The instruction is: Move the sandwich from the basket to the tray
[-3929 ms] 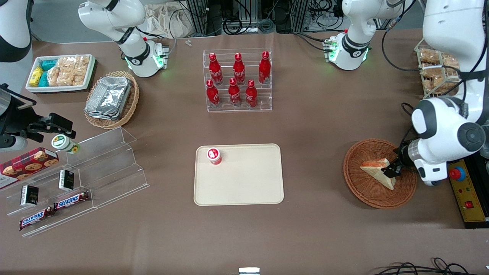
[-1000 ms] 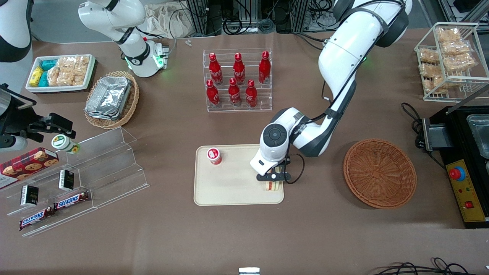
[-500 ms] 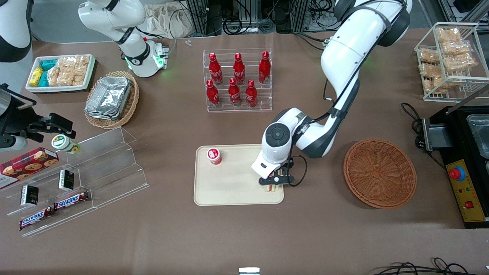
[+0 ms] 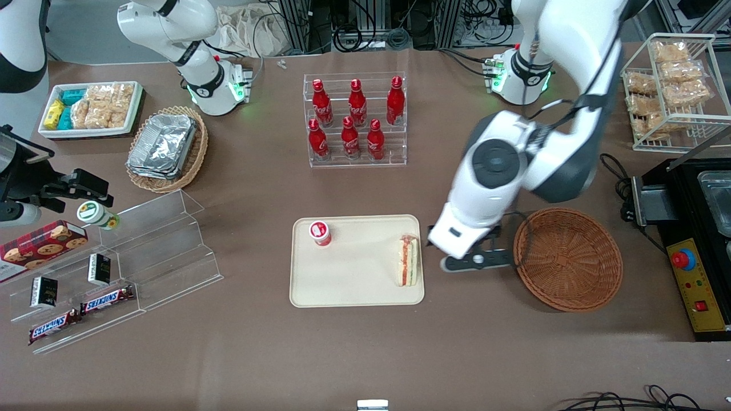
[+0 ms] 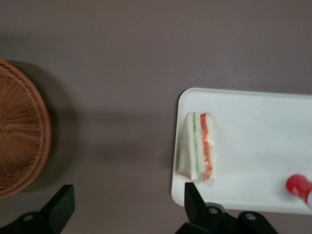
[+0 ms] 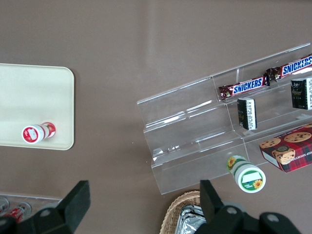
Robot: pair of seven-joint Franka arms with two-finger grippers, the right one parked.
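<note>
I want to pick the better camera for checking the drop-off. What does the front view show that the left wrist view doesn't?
Only the front view shows the whole scene: the rack of red bottles, the whole basket with nothing in it, and the gripper up between tray and basket. The left wrist view shows the open fingers, nothing between them. Both show the sandwich standing on edge on the tray, and the red-capped bottle.

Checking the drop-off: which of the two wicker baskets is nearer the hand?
The round reddish-brown basket, lying empty beside the open hand; the tan basket holds foil containers, toward the parked arm's end.
</note>
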